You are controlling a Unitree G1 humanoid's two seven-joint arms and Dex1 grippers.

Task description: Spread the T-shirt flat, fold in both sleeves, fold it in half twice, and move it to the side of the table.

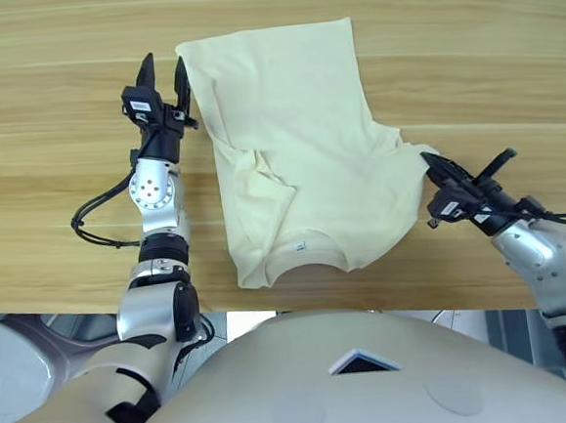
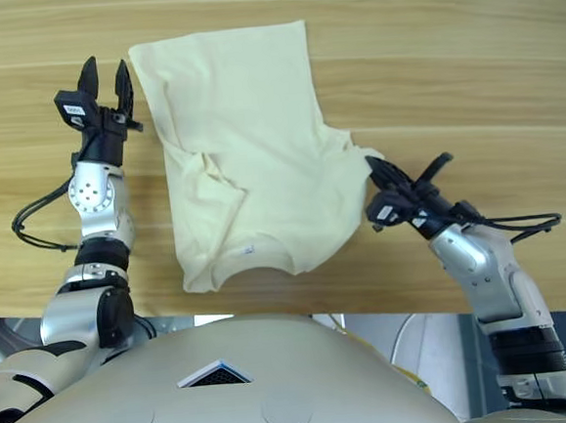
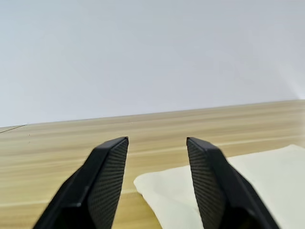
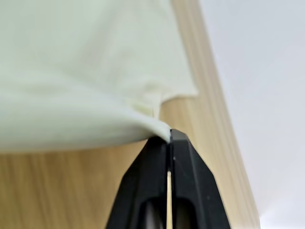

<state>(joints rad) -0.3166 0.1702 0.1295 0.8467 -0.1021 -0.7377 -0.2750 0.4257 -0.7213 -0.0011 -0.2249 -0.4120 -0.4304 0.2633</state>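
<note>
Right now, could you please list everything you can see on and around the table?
T-shirt: one, pale yellow, lying on the table between the two arms, collar toward the robot, left side folded in.
table: one, light wood, under the T-shirt.
left gripper: one, black, open, beside the T-shirt's far left corner.
right gripper: one, black, shut on the edge of the T-shirt's right sleeve.

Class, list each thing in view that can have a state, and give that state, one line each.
T-shirt: unfolded lengthwise, left-side sleeve folded in, not yet halved.
left gripper: open, holding nothing.
right gripper: shut on the T-shirt's right-side sleeve edge.
</note>
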